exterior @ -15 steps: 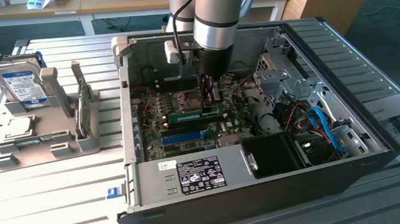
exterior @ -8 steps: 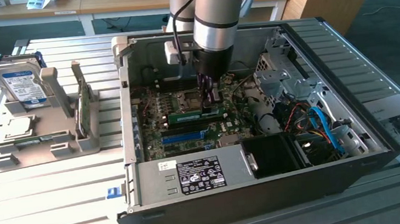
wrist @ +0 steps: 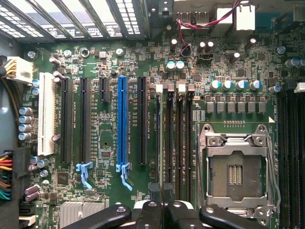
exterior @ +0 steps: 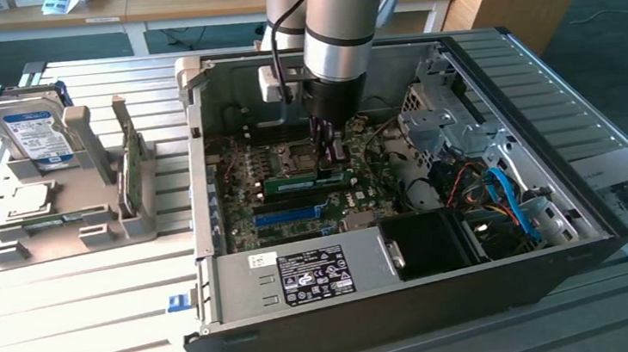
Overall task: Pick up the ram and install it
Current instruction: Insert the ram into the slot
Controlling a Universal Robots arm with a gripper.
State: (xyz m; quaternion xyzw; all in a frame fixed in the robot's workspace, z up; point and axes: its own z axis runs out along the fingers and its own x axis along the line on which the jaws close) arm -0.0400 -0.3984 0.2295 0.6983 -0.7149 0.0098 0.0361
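One thin green ram stick

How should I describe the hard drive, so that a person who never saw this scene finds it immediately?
Start at the open black computer case. On the exterior view's left of it stands a grey holder. At the holder's far end the hard drive stands upright: a thick silver box with a blue label, unlike the thin board standing on edge beside it.

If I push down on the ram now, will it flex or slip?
Probably stiff along its length but fragile: the ram is a thin green board. Likely light for its size. Standing on edge under the gripper, it may tilt if pushed off-centre.
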